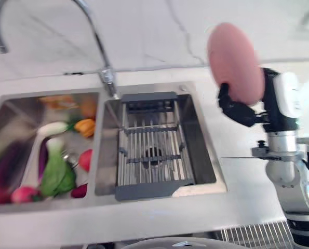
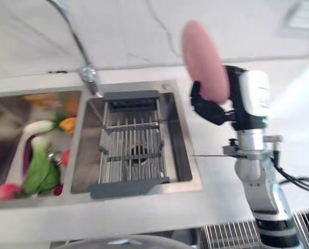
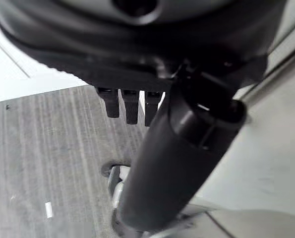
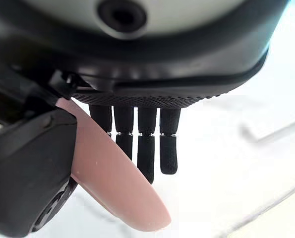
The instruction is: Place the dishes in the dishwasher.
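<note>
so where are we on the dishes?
Nothing looks loaded yet. In hand: the right hand pinches a pink plate on edge above the counter, right of the sink. The sink rack is bare. Left hand idle. Left: carry the plate down to the wire rack at the lower edge.

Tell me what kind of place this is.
Likely a kitchen: a double steel sink with faucet, a drying rack in one basin, vegetables in the other; right hand pinches a pink plate.

Bright, washed-out light; motion blur smears the sink point(image 1: 99, 104) and counter point(image 1: 237, 171)
</note>
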Available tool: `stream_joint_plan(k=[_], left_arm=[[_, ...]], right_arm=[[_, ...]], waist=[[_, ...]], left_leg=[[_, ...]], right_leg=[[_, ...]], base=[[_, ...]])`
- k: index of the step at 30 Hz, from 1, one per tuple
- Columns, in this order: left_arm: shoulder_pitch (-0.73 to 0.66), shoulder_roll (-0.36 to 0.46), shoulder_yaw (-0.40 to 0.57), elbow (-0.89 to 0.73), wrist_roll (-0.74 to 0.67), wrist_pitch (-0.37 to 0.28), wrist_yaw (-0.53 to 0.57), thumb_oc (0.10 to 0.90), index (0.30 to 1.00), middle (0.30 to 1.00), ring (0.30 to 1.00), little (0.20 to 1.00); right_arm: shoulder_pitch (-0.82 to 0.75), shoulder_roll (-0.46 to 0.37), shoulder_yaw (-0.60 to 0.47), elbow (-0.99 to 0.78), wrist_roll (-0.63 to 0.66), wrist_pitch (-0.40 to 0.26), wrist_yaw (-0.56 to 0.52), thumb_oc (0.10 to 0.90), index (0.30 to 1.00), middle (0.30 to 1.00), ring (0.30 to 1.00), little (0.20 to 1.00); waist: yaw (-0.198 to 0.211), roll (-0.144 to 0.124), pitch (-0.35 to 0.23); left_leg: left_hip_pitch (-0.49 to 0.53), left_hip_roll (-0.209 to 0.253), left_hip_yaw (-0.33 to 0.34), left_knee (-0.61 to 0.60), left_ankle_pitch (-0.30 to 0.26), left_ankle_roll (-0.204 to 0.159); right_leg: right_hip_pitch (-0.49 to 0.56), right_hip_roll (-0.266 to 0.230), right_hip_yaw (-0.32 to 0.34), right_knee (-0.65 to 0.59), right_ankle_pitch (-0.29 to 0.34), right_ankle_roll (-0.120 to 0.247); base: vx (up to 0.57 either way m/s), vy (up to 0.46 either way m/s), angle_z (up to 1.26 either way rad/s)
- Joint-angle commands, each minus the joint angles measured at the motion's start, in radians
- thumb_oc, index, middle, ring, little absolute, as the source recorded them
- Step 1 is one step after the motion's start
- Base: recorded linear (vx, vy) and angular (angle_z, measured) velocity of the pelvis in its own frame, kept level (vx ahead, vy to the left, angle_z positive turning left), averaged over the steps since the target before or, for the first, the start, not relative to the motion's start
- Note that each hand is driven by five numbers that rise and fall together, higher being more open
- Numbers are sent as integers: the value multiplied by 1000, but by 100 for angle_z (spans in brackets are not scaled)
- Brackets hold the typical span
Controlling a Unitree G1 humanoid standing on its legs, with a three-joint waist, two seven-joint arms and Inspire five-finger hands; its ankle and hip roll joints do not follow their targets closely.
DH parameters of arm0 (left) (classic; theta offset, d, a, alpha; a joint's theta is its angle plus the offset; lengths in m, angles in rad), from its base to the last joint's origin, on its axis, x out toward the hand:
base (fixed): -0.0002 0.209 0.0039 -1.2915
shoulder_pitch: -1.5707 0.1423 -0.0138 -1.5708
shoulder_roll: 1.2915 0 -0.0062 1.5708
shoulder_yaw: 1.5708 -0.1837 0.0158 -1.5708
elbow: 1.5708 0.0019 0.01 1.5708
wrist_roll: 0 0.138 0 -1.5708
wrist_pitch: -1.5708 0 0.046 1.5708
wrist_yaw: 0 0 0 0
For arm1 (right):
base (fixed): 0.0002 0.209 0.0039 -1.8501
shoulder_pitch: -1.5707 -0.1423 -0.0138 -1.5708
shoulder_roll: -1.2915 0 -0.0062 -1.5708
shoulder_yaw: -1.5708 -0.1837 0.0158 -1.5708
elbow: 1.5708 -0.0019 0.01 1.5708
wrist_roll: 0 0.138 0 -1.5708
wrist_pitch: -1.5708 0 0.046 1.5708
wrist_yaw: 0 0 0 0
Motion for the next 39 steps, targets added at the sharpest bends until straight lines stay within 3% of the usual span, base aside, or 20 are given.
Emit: stream_joint_plan(k=[1, 2, 4, 7, 10, 11, 14, 15, 16, 19, 24, 28, 32, 36, 39], left_arm=[[-53, 27, 16, -34, 80, -65, 18, 800, 900, 900, 900, 900], [-49, 31, 30, -37, 68, -63, 18, 800, 900, 900, 900, 900], [-51, 44, 41, -36, 79, -59, 16, 800, 900, 900, 900, 900], [-54, 60, 42, -25, 114, -53, -12, 800, 900, 900, 900, 900], [-43, 61, 52, -13, 136, -47, -27, 800, 900, 900, 900, 900], [-29, 56, 75, 3, 139, -42, -39, 800, 900, 900, 900, 900], [-12, 53, 103, 6, 125, -40, -46, 800, 900, 900, 900, 900], [-2, 51, 102, 1, 129, -43, -50, 800, 900, 900, 900, 900], [2, 46, 100, 0, 126, -45, -56, 800, 900, 900, 900, 900], [6, 35, 105, -8, 117, -47, -66, 800, 900, 900, 900, 900], [-15, 25, 97, -25, 83, -49, -64, 800, 900, 900, 900, 900], [-22, 19, 72, -19, 77, -49, -74, 800, 900, 900, 900, 900], [-28, 16, 60, -16, 76, -48, -72, 800, 900, 900, 900, 900], [-29, 23, 44, -4, 69, -44, -75, 800, 900, 900, 900, 900], [-24, 29, 48, 0, 65, -42, -71, 800, 900, 900, 900, 900]], right_arm=[[-84, -43, -53, -75, 2, -29, -119, 400, 300, 300, 300, 300], [-85, -44, -49, -63, 3, -26, -124, 400, 300, 300, 300, 300], [-66, -49, -60, -59, -3, -26, -119, 400, 300, 300, 300, 300], [-45, -74, -100, -51, -42, -11, -111, 400, 300, 300, 300, 300], [-40, -87, -115, -32, -53, -4, -105, 400, 300, 300, 300, 300], [-39, -111, -127, -10, -79, 6, -93, 400, 300, 300, 300, 300], [-37, -145, -133, 10, -124, 20, -70, 400, 300, 300, 300, 300], [-31, -156, -138, 20, -132, 24, -59, 400, 300, 300, 300, 300], [-42, -162, -134, 25, -137, 27, -57, 400, 300, 300, 300, 300], [-44, -198, -107, 64, -134, 34, -22, 400, 300, 300, 300, 300], [-76, -283, -54, 125, -150, 42, 10, 400, 300, 300, 300, 300], [-141, -428, 6, 204, -183, 46, 37, 400, 300, 300, 300, 300], [-191, -477, 45, 238, -184, 46, 37, 400, 300, 300, 300, 300], [-300, -591, 165, 323, -268, 63, 45, 400, 300, 300, 300, 300], [-352, -608, 225, 356, -298, 67, 51, 400, 300, 300, 300, 300]], waist=[[4, 10, -60], [12, 23, -48], [0, 31, -50], [0, 42, -46], [23, 55, -56], [51, 66, -62], [80, 64, -85], [95, 56, -100], [115, 48, -108], [125, 35, -117], [146, 45, -83], [161, 63, -34], [164, 75, -9], [188, 85, 33], [197, 82, 46]], left_leg=[[172, 43, 187, -354, 184, -15], [171, 41, 239, -362, 203, -5], [169, 36, 244, -398, 223, 4], [138, 26, 288, -411, 270, 33], [122, 32, 327, -414, 275, 44], [100, 38, 386, -407, 288, 51], [58, 39, 447, -407, 314, 51], [46, 33, 472, -409, 314, 51], [31, 34, 500, -409, 317, 49], [18, 52, 551, -410, 321, 22], [-31, 106, 534, -405, 374, -20], [-59, 151, 493, -407, 414, -53], [-86, 164, 469, -407, 432, -64], [-121, 178, 437, -402, 449, -74], [-128, 181, 437, -402, 450, -76]], right_leg=[[-103, -63, -52, -16, 216, 73], [-121, -46, -125, -18, 186, 72], [-100, -13, -104, -21, 144, 69], [-64, 58, -73, 76, 63, 45], [-26, 58, -117, 119, -8, 31], [19, 27, -191, 186, -51, 21], [71, 3, -214, 207, -50, 30], [97, 5, -205, 186, -60, 36], [124, -11, -246, 144, -61, 41], [148, -7, -274, -62, -54, 61], [154, 35, -283, -125, -74, 46], [148, 77, -320, -125, -95, 25], [137, 92, -337, -125, -95, 18], [119, 106, -366, -125, -91, 14], [112, 109, -370, -125, -88, 12]], base=[[-341, 416, -160], [-340, 437, -222], [-187, 265, -207], [-276, 227, -41], [-245, 138, -60], [-284, 83, -54], [-274, 41, -120], [-218, -32, -159], [-166, -83, -120], [-110, -126, -121], [-93, -172, -37], [-94, -135, 24], [-72, -64, 34], [-58, -70, 35], [-18, -25, 21]])
